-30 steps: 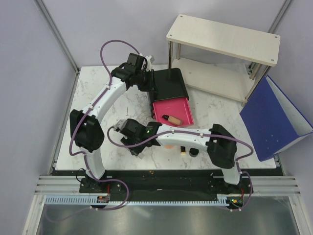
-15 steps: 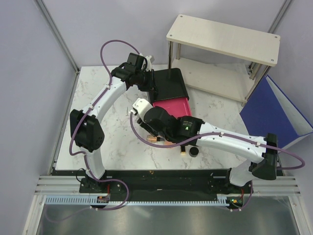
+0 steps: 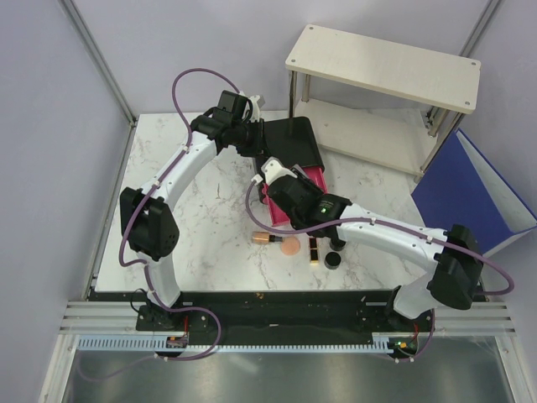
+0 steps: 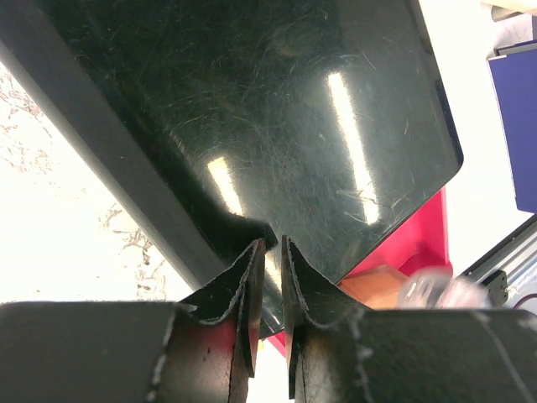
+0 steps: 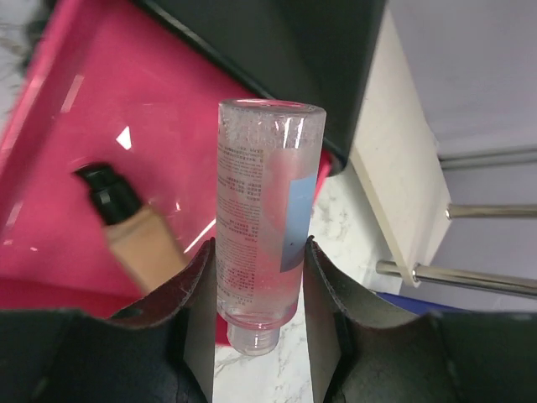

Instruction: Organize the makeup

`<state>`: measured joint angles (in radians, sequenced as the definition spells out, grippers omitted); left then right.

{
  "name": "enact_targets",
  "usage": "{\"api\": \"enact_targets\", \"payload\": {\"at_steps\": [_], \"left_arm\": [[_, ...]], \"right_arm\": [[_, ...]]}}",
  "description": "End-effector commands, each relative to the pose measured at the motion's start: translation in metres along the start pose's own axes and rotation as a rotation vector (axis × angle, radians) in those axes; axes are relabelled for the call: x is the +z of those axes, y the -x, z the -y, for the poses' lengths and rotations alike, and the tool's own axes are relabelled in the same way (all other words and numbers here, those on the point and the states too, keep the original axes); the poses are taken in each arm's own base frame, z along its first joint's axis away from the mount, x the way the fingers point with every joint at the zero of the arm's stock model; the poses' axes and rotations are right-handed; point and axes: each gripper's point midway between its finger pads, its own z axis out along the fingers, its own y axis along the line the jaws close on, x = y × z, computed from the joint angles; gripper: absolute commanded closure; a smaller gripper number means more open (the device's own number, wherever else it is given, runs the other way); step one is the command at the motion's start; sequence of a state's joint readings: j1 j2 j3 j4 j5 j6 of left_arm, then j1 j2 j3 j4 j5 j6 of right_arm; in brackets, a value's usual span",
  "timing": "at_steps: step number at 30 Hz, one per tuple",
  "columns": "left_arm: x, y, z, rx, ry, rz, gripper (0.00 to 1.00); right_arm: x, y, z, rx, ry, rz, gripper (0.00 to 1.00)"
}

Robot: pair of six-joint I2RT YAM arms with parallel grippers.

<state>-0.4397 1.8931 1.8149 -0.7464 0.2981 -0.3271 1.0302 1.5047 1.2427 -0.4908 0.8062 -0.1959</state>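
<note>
My right gripper [image 5: 258,277] is shut on the clear tube [image 5: 262,201], cap end down, above the open pink drawer [image 5: 159,109]. A tan bottle [image 5: 138,237] with a black top lies in that drawer. In the top view the right gripper [image 3: 275,175] hangs over the drawer [image 3: 315,178]. On the table in front lie a tan bottle with a gold cap [image 3: 267,238], the peach disc [image 3: 290,248], the lipstick [image 3: 313,252] and two black jars [image 3: 333,261]. My left gripper [image 3: 258,141] is shut, its tips [image 4: 267,245] against the black box's [image 4: 277,109] edge.
The black box [image 3: 294,141] stands at the back middle of the marble table. A white two-level shelf [image 3: 386,63] stands at the back right. A blue bin [image 3: 474,201] leans at the right edge.
My right arm has swung from the front left of the table up and back to the pink drawer, carrying the clear tube. The left arm has not moved.
</note>
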Motion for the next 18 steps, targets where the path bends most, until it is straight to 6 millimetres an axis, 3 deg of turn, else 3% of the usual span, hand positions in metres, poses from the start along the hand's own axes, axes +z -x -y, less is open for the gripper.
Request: {"api": "enact_targets", "payload": {"at_steps": [1,8,18], "left_arm": [[0.021,-0.097,-0.059,-0.047,0.189,-0.357,0.76],[0.022,-0.101,-0.06,-0.049,0.188,-0.368,0.76],[0.021,-0.1,-0.06,-0.037,0.191,-0.363,0.76]], "right_arm": [[0.004,0.012,0.032,0.052,-0.106,0.06,1.0],[0.033,-0.004,0.004,0.013,-0.034,0.026,1.0],[0.049,-0.009,-0.016,-0.007,0.018,0.014,1.0]]}}
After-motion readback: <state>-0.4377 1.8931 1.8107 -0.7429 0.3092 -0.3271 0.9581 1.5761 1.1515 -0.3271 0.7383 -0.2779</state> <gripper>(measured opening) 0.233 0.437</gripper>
